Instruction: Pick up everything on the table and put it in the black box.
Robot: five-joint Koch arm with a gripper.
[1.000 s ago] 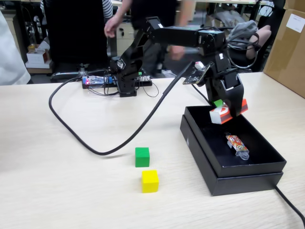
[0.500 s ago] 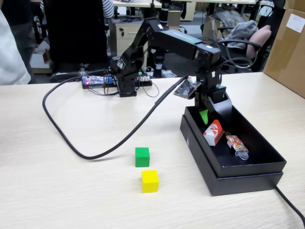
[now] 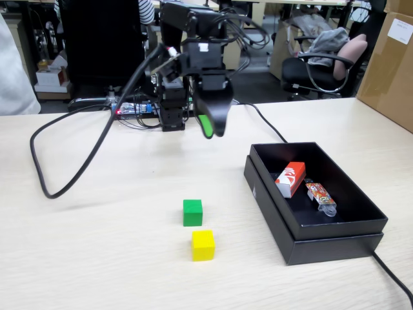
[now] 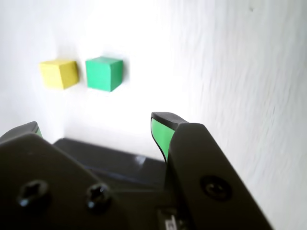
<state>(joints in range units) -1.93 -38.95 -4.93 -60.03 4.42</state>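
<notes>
The red box [image 3: 290, 179] with the white mark lies inside the black box [image 3: 326, 248] at the right of the table [image 3: 90, 258], beside an orange packet [image 3: 321, 196]. The green cube [image 3: 192, 212] [image 4: 104, 73] and the yellow cube [image 3: 203, 245] [image 4: 59, 74] sit one behind the other on the wood, left of the black box. My gripper [image 3: 211, 129] [image 4: 96, 125] hangs open and empty in the air, above and behind the cubes and well left of the black box. Its green pads [image 4: 160, 134] stand far apart in the wrist view.
A thick black cable [image 3: 40, 174] loops over the left half of the table from the arm. A circuit board [image 3: 132, 108] lies by the arm's base at the back. A brown carton [image 3: 390, 58] stands at the far right, and a thin cable [image 3: 393, 278] runs off the front right.
The red box was let go and now lies in the black box. The arm has swung left and up out of the box, and the cable loop has shifted left with it.
</notes>
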